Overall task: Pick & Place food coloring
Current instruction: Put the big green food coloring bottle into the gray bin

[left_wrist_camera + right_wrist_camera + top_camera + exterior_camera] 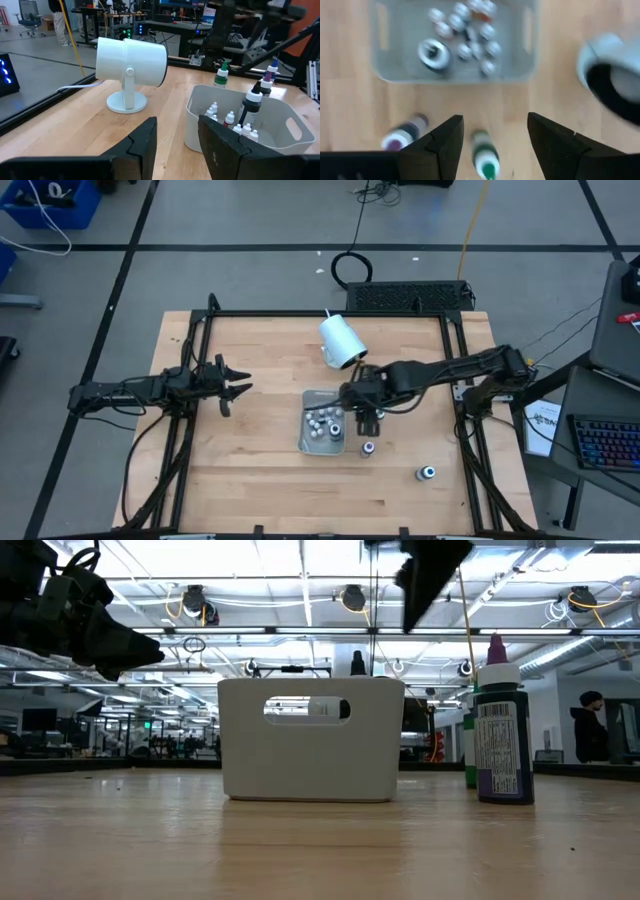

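Wood table (240, 470) carries a bin (305, 442) w/ small bottles, just left of the right gripper (366, 423). White lamp (341, 340) sits beyond it. Three dark bottles stand loose: two (368, 448) right by the claw, one (427, 473) further right.

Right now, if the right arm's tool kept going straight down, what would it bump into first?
Probably the small green-capped bottle standing on the wooden table beside the grey plastic tray; the right tool, open, hangs directly over it, though height is unclear.

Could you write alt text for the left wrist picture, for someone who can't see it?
Past the left gripper, open and empty, a tray holds small food coloring bottles. A white lamp on a stand sits beside it.
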{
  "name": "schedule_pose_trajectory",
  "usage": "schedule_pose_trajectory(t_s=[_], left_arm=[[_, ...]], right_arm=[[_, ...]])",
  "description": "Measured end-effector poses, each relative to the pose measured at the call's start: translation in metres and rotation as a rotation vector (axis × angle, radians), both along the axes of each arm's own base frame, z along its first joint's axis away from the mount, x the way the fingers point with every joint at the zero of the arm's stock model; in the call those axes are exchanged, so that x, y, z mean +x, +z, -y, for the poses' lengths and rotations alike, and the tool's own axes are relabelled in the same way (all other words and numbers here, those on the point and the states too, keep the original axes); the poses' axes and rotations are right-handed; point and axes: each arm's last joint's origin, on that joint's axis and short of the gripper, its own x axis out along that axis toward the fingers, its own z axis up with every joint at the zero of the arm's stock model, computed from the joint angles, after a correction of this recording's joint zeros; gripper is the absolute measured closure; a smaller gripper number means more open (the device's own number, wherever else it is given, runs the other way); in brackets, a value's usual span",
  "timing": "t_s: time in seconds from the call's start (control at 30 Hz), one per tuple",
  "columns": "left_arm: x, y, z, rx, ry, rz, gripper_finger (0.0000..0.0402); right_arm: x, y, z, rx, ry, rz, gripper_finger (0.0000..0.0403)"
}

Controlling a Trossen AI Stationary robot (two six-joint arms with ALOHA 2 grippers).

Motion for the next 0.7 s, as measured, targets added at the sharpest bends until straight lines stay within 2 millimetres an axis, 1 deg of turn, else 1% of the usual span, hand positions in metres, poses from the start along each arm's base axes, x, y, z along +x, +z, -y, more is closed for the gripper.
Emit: schedule_pose_trajectory(t_s=[0.1,0.23,0.3,0.37,0.5,0.7], left_arm=[[0.000,0.000,0.000,0.000,0.000,0.000,0.0254],[0.000,0.000,0.000,0.000,0.000,0.000,0.0254],[0.000,0.000,0.000,0.000,0.000,0.000,0.0254],[0.000,0.000,0.000,0.000,0.000,0.000,0.0254],[0.000,0.000,0.000,0.000,0.000,0.000,0.0254],[0.000,0.000,0.000,0.000,0.000,0.000,0.0254]], right_arm=[[-0.019,-0.009,0.004,-0.009,-0.091,-0.026,0.0191],[-0.045,-0.033,0.009,-0.004,-0.175,-0.090,0.0191],[-0.053,-0.044,0.010,0.002,-0.202,-0.093,0.0190],[-0.057,-0.051,0.010,0.016,-0.217,-0.068,0.0188],[-0.058,-0.063,0.009,0.094,-0.206,0.005,0.0184],[-0.066,-0.082,0.013,0.101,-0.217,-0.041,0.0183]])
